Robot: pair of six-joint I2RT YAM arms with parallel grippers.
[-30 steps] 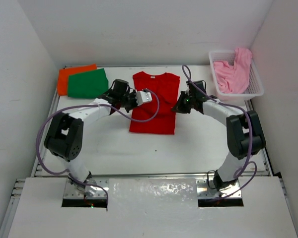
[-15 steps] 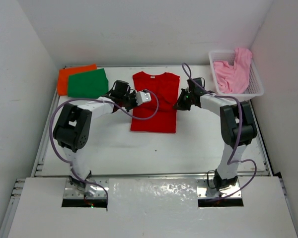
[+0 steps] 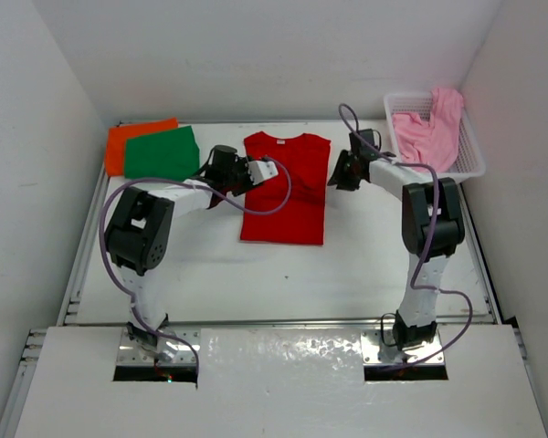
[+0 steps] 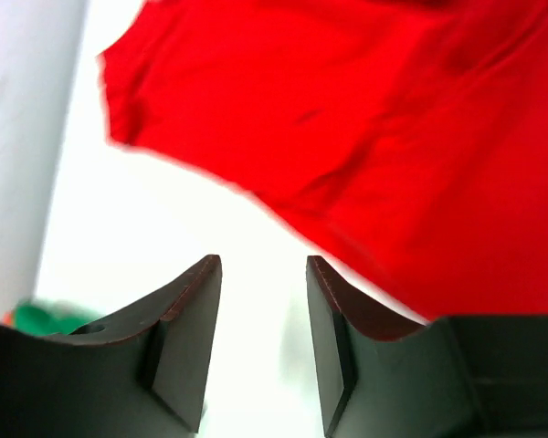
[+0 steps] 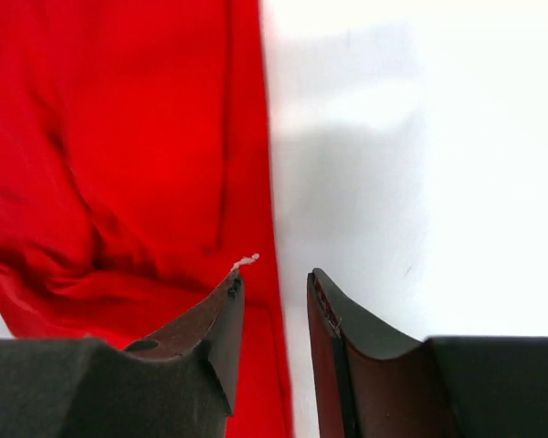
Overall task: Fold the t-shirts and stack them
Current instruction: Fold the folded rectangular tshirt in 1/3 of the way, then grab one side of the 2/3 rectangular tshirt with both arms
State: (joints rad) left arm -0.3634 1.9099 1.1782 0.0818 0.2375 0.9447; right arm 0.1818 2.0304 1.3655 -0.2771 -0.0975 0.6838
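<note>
Beside the red t-shirt [image 3: 285,187] on the worktop [image 3: 365,265], the left end effector [image 4: 263,274] and right end effector [image 5: 272,290] stood narrowly parted, gripping nothing.

Bright, even light; soft shadows; red t-shirt [image 4: 365,137] motion-blurred up close.

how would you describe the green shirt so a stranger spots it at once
Look to the table's far left corner, where two folded shirts lie stacked. The green shirt is the upper one, partly covering the orange shirt. It is the only green thing there, left of the spread-out red shirt.
</note>
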